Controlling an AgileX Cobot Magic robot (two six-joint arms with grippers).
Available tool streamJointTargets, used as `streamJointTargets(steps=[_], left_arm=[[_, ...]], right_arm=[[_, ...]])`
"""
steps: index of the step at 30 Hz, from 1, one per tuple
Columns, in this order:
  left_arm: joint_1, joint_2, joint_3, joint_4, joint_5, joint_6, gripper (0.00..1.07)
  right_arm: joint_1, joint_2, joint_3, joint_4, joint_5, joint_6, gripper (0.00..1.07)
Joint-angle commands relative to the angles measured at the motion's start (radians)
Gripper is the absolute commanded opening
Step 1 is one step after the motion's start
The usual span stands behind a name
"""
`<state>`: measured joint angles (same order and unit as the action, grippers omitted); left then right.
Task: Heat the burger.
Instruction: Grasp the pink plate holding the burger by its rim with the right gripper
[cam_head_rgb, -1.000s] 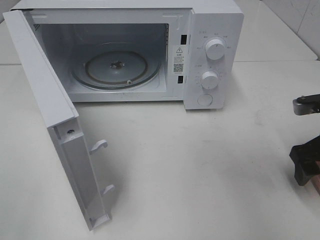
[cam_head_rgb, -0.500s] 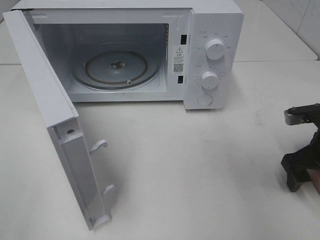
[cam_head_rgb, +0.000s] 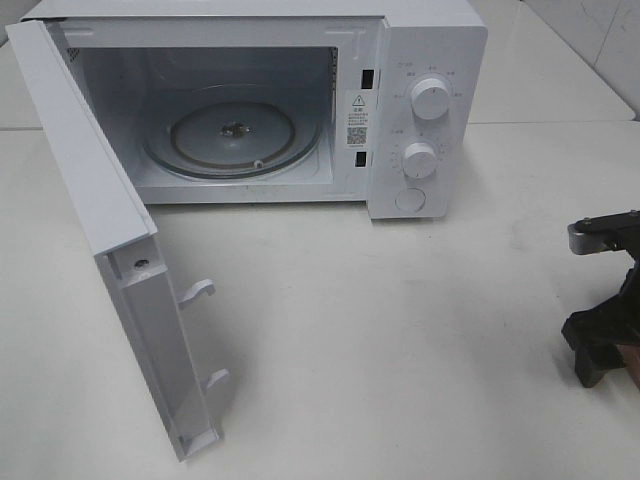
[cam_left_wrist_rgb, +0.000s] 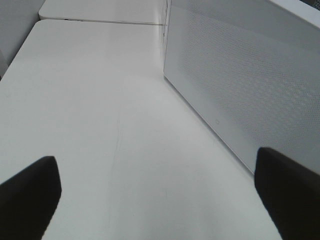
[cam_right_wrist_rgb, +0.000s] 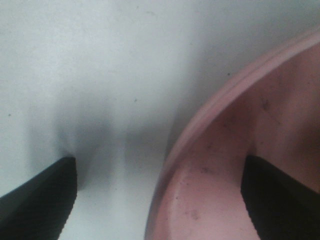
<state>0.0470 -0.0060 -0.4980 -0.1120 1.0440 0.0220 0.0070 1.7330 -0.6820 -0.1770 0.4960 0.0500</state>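
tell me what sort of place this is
Likely a robot test bench set up like a kitchen, not a home: a white microwave with its door open stands on a white table, and the right claw straddles a pink plate's rim.

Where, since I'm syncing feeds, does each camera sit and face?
Exterior high: high before the table, looking down into the open microwave; right end effector at the edge.
Left wrist: high over the table, facing along the microwave door; tips of the left end effector show.
Right wrist: down at the pink plate, right end effector astride its rim.
Shared: the door, exterior and left wrist.
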Motion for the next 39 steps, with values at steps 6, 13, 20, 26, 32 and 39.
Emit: streamJointTargets(steps=[6, 13, 20, 26, 32, 39], left_arm=[[-0.005, -0.026, 0.003, -0.002, -0.01, -0.002, 1.03], [-0.005, -0.026, 0.003, -0.002, -0.01, -0.002, 1.03], [-0.005, -0.026, 0.003, -0.002, -0.01, -0.002, 1.03], [-0.005, -0.026, 0.003, -0.002, -0.01, -0.002, 1.03], [-0.005, -0.026, 0.003, -0.002, -0.01, -0.002, 1.03], [-0.005, -0.026, 0.003, -0.002, -0.01, -0.002, 1.03]], right_arm=[[-0.007, 0.005, 0.016, -0.003, 0.011, 0.012, 0.71], [-0.007, 0.005, 0.03, -0.041, 0.0, 0.062, 0.25], [-0.005, 0.005, 0.03, -0.045, 0.005, 0.076, 0.0], [-0.003, -0.001, 0.03, -0.045, 0.007, 0.102, 0.0], [0.055, -0.039, 0.03, -0.077, 0.024, 0.141, 0.0], [0.113, -0.051, 0.03, -0.217, 0.076, 0.291, 0.0]])
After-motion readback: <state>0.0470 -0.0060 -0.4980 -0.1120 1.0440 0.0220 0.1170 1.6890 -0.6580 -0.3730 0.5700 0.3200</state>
